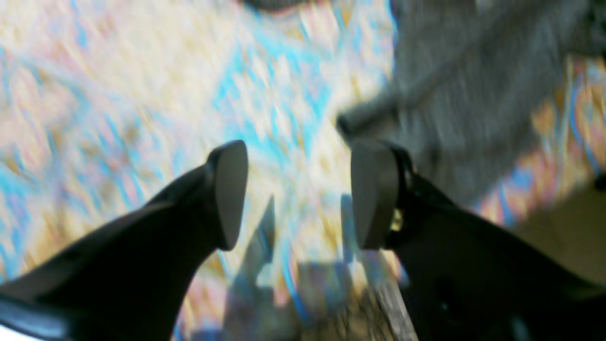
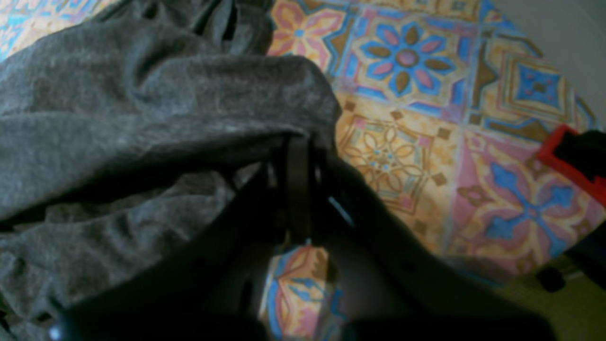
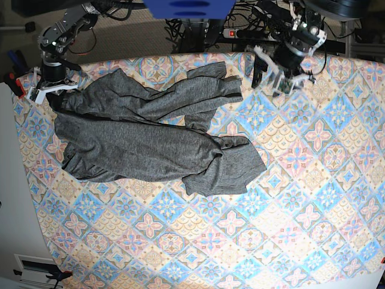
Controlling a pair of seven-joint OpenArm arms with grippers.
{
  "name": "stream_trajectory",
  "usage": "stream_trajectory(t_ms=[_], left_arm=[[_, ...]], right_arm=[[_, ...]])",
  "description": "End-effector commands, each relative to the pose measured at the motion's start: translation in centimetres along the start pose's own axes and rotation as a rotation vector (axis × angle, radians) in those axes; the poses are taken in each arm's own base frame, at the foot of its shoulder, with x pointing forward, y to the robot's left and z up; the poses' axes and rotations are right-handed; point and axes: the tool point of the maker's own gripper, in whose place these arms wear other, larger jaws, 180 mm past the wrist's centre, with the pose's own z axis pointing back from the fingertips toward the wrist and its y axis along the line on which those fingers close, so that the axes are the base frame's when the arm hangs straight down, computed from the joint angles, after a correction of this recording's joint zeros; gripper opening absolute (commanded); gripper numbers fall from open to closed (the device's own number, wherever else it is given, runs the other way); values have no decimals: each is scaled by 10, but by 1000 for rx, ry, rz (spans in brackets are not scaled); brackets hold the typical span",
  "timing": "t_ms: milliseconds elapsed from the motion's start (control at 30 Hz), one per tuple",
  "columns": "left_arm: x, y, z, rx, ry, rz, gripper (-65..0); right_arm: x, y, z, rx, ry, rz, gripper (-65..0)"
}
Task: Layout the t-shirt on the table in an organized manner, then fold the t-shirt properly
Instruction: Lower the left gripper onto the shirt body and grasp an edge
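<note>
The dark grey t-shirt [image 3: 150, 138] lies crumpled across the far left half of the table [image 3: 271, 229], its sleeves and hem bunched. At the far left corner my right gripper [image 3: 56, 96] is shut on a fold of the t-shirt [image 2: 142, 104]; in the right wrist view the closed right gripper [image 2: 298, 182] pinches the cloth edge. My left gripper [image 3: 267, 75] hovers near the back edge, just right of the shirt. The blurred left wrist view shows the left gripper [image 1: 300, 189] open with only tablecloth between its pads, and the t-shirt [image 1: 473, 85] beyond the right pad.
Cables and a power strip [image 3: 240, 33] run behind the table's far edge. A red part [image 2: 568, 161] sits by the table's left corner. The table's left edge borders a white surface [image 3: 12, 180].
</note>
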Motion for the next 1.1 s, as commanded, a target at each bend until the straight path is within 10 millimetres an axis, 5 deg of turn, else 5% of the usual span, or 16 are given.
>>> stream_trajectory(t_ms=[0, 200, 533, 667, 867, 1067], left_arm=[[25, -3, -4, -13, -86, 0, -316], [94, -4, -35, -15, -225, -6, -316], [149, 29, -76, 45, -13, -63, -311], [145, 33, -89, 31, 64, -43, -311], [120, 15, -118, -50, 164, 35, -311], [118, -4, -142, -119, 190, 88, -311]], right_arm=[[17, -1, 1, 5, -58, 13, -650], [17, 0, 1, 6, -57, 15, -650], [12, -3, 5, 2, -44, 23, -650], [13, -3, 5, 2, -45, 24, -650], [13, -3, 5, 2, -46, 25, -650], [13, -3, 5, 2, -46, 25, -650]])
